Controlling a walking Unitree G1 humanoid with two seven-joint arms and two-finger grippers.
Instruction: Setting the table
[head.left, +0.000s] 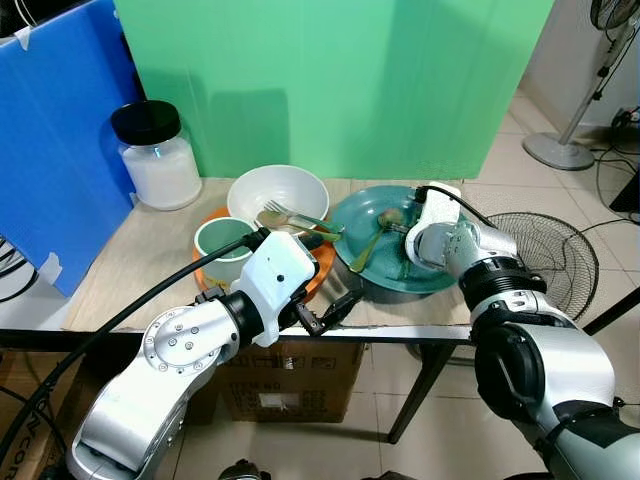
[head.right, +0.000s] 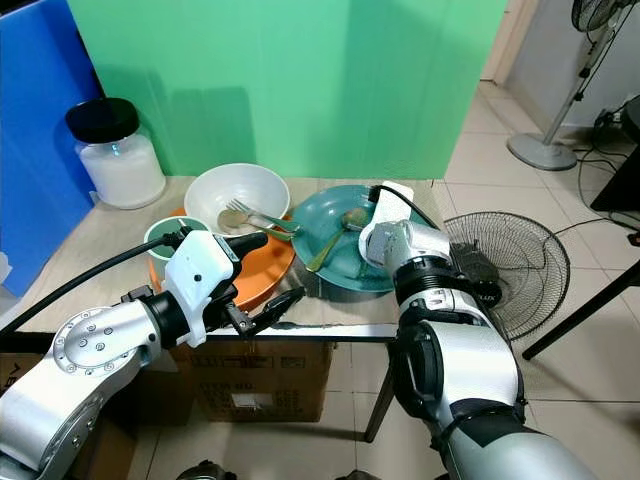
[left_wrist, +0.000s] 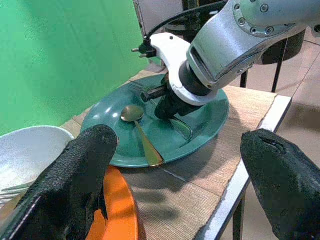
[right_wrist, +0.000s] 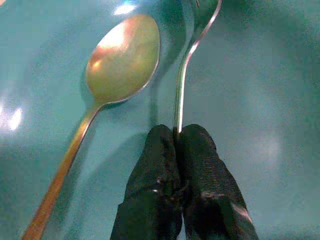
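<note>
Two silver arms reach over a pale wooden surface (head.left: 150, 255) set before a green backdrop. Right hand (right_wrist: 177, 132): lowered onto the round teal plate (head.left: 370, 215), its two black fingers (right_wrist: 155, 165) pressed together and pinching the thin silver handle of a fork (right_wrist: 181, 95). Just beside that hand, toward the robot's left, a gold-coloured metal spoon (right_wrist: 122, 57) lies in the same plate, bowl facing up, handle angled toward the near rim.

Left hand (head.left: 318, 318): held at the near edge of the surface, fingers (left_wrist: 75, 170) spread wide apart and gripping nothing. Directly beyond this hand sits a flat orange plate (head.right: 262, 275), partly overlapped by the teal plate's rim. On the orange plate stand a small green cup (head.left: 222, 245) and, behind it, a white ceramic bowl (head.left: 278, 188) with a second fork (head.left: 300, 217) resting across its rim.

Far beyond the left hand, toward the back corner, stands a clear glass jar with a black lid (head.left: 155, 155), next to a blue panel (head.left: 50, 150).
</note>
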